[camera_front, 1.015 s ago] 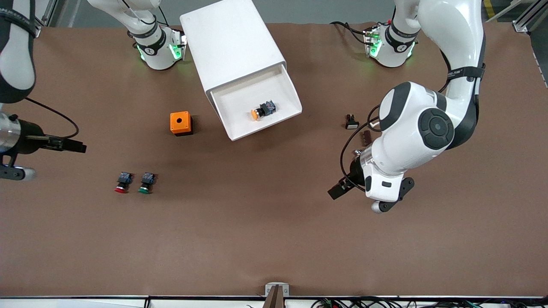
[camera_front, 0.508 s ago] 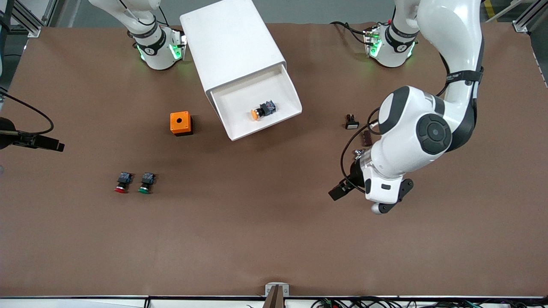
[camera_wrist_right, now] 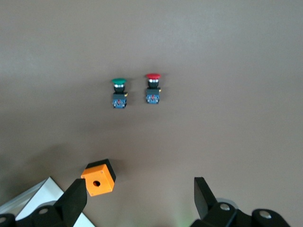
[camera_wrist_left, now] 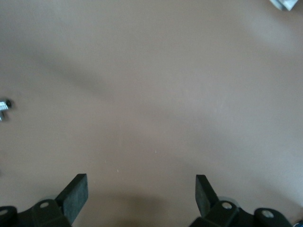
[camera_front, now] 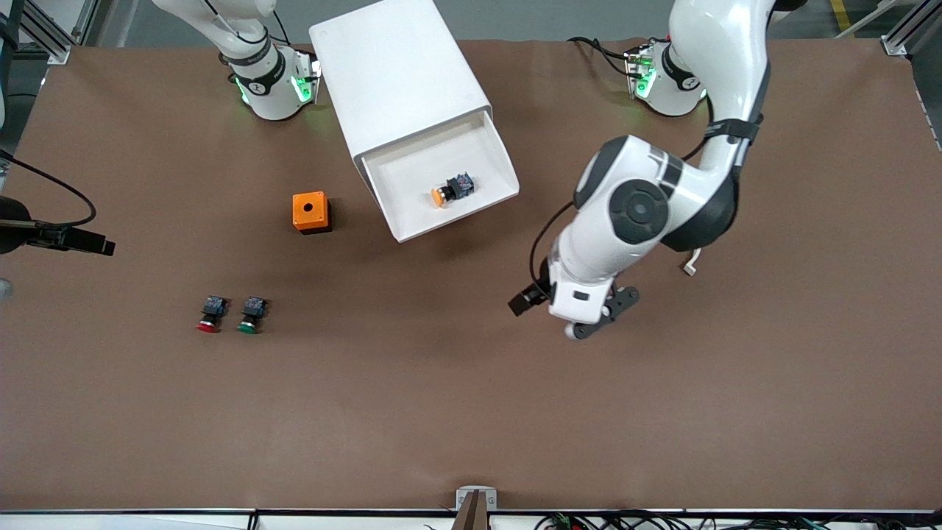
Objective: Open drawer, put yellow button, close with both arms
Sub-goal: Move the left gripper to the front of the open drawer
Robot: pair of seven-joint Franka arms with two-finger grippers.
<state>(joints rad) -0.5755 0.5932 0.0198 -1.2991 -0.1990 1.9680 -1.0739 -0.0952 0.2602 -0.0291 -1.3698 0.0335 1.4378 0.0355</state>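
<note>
**Closing step pending: button already in the open drawer**

Lying on its side in the drawer (camera_front: 441, 177), the yellow button (camera_front: 450, 189) is placed; the drawer stands pulled out of the white cabinet (camera_front: 397, 73). Left end effector (camera_front: 531, 298) hangs over bare desk (camera_front: 471, 412), fingers (camera_wrist_left: 75, 194) spread apart and empty, the drawer front well apart from it, toward the bases. Right end effector (camera_wrist_right: 137, 198) is over the right arm's end of the desk, fingers apart and empty; below it are the orange box (camera_wrist_right: 98, 177), green-capped button (camera_wrist_right: 119, 92) and red-capped button (camera_wrist_right: 152, 88).

Likely step: bringing the left arm to the drawer front to push it shut. To do it well, the left end effector should meet the cream front strip near its middle and push square along the cabinet's tilted axis, evenly, so the tray does not skew or shift the cabinet.
</note>
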